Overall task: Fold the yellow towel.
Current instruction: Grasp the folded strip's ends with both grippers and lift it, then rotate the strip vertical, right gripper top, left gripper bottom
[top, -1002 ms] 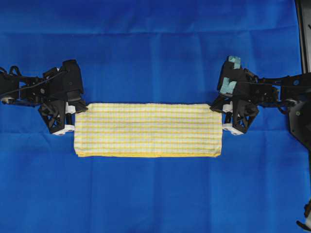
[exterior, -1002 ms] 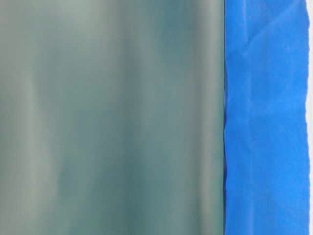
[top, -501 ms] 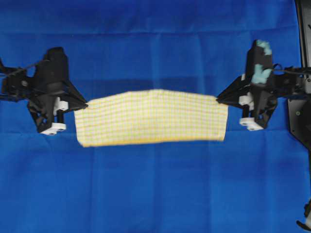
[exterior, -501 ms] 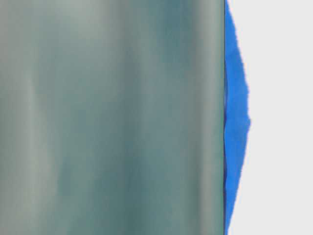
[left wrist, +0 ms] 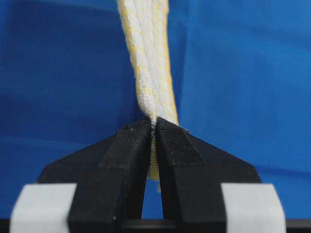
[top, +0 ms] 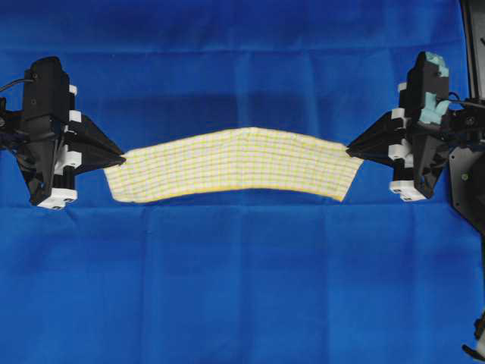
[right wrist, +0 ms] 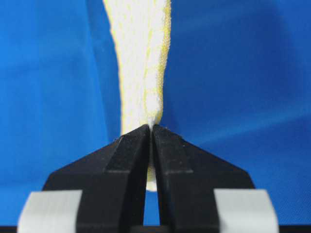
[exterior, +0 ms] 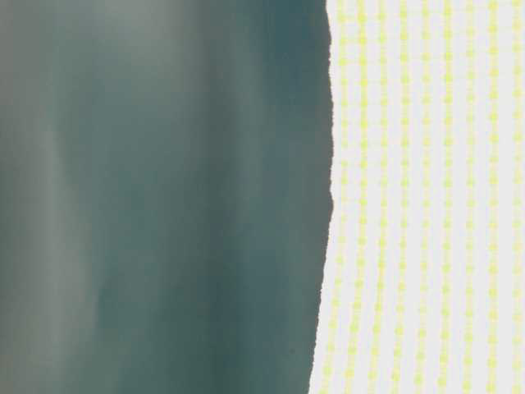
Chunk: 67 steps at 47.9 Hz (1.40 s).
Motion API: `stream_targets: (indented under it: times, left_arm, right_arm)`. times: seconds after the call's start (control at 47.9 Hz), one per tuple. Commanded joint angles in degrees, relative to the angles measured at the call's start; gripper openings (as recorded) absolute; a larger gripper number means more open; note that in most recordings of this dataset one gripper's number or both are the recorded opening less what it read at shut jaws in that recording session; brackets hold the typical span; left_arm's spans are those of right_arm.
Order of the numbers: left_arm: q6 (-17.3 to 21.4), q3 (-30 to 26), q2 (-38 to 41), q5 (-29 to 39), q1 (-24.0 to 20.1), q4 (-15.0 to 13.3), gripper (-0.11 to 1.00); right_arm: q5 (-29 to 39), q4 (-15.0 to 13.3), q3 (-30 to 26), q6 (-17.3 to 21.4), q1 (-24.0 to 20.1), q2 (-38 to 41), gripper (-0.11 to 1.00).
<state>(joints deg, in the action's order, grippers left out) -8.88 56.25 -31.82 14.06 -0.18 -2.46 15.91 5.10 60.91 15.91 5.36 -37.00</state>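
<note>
In each wrist view the nearest thing is a pair of black ridged jaws pressed together on a thin edge of cloth; the left gripper (left wrist: 152, 127) pinches one end of the pale yellow-and-white checked towel with yellow hems (left wrist: 148, 53), and the right gripper (right wrist: 150, 130) pinches the opposite end, so both tools are clamped narrow on fabric rather than standing wide. Farther out, the overhead view shows the towel (top: 235, 161) strung between the two grippers (top: 121, 158) (top: 350, 149) as a sagging, bowed band above the plain blue cloth (top: 242, 288) that covers the table. The grip on each side looks like a small bite near a corner; I judge that a hard outward pull could slip the cloth out of one side, and the freed end would drop and spoil the fold. Uneven motion of the two arms could also skew the layers so the hems no longer line up when it is laid down. Nothing lies on the blue cloth near the towel to obstruct it; the table-level view is mostly a blurred grey-green surface, with the towel's weave close at its right.
</note>
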Motion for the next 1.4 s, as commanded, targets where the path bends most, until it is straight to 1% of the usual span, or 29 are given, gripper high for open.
stream_targets:
  times: [0.0,0.084,0.292,0.397,0.501,0.689,0.773,1.002,1.211,1.378]
  left_arm:
    - [-0.62,-0.70,0.00,-1.41,0.97,0.00,0.03]
    - [-1.67,-0.70,0.53,-3.34,2.90,-0.09,0.03]
    - [-2.02,-1.67,4.13,-11.07,10.28,0.00,0.03]
    - [-1.93,-3.08,7.21,-14.50,12.48,-0.09,0.03]
    - [-1.93,-5.63,11.34,-16.88,13.89,-0.09,0.03]
    - [-1.14,-11.87,18.98,-18.98,14.77,0.00,0.03]
    - [-0.26,-15.82,23.03,-19.51,14.77,0.00,0.03]
    - [2.46,-26.10,32.26,-18.98,14.94,0.00,0.03]
    - [5.27,-31.99,37.09,-18.90,15.21,0.00,0.03]
    - [5.89,-35.95,40.08,-18.90,15.21,0.00,0.03]
  right_arm:
    - [-1.23,-0.09,-1.58,0.00,1.23,1.23,0.02]
    - [-2.37,-0.62,-2.11,0.00,3.60,3.43,0.02]
    - [-6.77,-3.96,-4.31,0.00,10.11,9.93,0.02]
    - [-8.53,-5.63,-6.86,0.00,13.36,13.97,0.02]
    - [-9.14,-6.77,-9.67,-0.09,15.64,17.75,0.02]
    - [-9.23,-9.76,-15.12,-0.18,18.98,23.12,0.02]
    - [-9.23,-10.99,-17.14,-0.18,20.13,24.79,0.02]
    - [-9.40,-13.01,-21.45,-0.26,22.85,28.13,0.02]
    - [-9.84,-15.12,-24.61,-0.35,24.35,30.67,0.02]
    - [-9.93,-16.52,-26.63,-0.44,25.05,32.08,0.02]
